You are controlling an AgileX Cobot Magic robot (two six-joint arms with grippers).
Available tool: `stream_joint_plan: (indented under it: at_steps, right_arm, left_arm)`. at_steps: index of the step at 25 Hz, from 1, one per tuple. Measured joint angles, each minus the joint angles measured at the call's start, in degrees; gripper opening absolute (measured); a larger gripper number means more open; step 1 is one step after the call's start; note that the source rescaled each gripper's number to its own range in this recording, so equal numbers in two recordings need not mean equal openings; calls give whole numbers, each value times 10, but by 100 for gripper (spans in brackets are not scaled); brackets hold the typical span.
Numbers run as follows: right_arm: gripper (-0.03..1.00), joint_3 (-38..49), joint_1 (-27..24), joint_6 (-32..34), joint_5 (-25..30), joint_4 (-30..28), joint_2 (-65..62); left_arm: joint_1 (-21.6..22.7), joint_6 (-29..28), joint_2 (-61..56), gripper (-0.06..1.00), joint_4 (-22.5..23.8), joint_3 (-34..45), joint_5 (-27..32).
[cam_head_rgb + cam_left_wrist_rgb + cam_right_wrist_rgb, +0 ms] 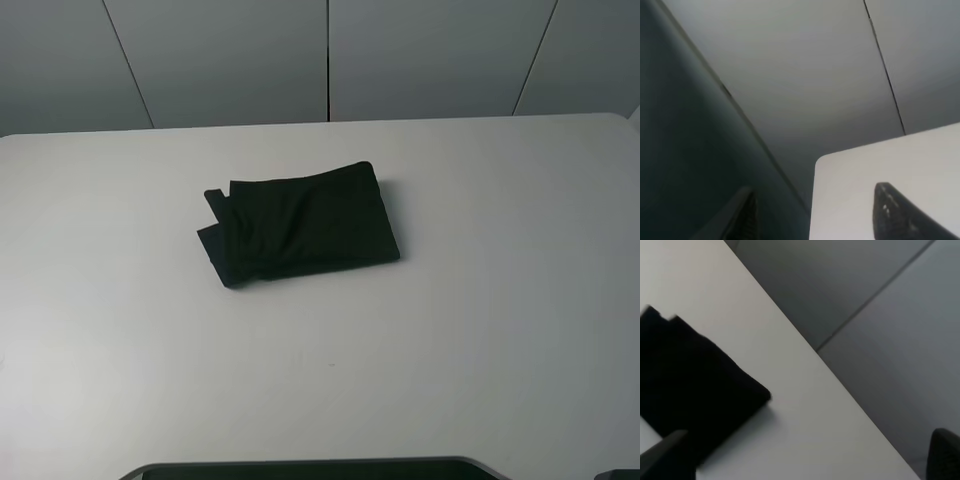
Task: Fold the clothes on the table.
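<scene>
The black T-shirt (300, 222) lies folded into a compact rectangle a little behind the middle of the white table (480, 300). Only plain black cloth shows; the printed characters are hidden. The shirt also shows in the right wrist view (690, 385), lying flat on the table. My right gripper (802, 455) is open and empty, its fingertips (662, 452) far apart, away from the shirt. My left gripper (820, 215) is open and empty over a rounded table corner (822, 162), with no shirt in its view. Neither gripper shows in the exterior high view.
Grey wall panels (330, 60) stand behind the table's far edge. A dark curved part of the robot base (300, 468) sits at the near edge. White tabletop surrounds the shirt on all sides.
</scene>
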Motion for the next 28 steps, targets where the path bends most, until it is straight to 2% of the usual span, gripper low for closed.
stream_joint_plan:
  at_steps: [2, 4, 14, 21, 24, 28]
  right_arm:
    - [100, 0, 0, 4, 53, -38, -37]
    - [100, 0, 0, 15, 76, -66, -73]
    - [100, -2, 0, 74, 84, -171, -282]
    - [100, -3, -1, 82, 85, -193, -378]
    - [99, -3, -34, 59, 86, -219, -392]
    - [98, -3, -135, -13, 87, -254, -397]
  left_arm:
    - [0, -25, -18, 67, 1, 0, 4]
    - [0, -37, -34, 67, 1, 0, 8]
    - [0, -50, -94, 67, 18, 0, 40]
    - [0, -50, -164, 67, 19, -1, 41]
    - [0, -50, -193, 67, 19, -1, 41]
    - [0, -51, -216, 67, 19, -1, 41]
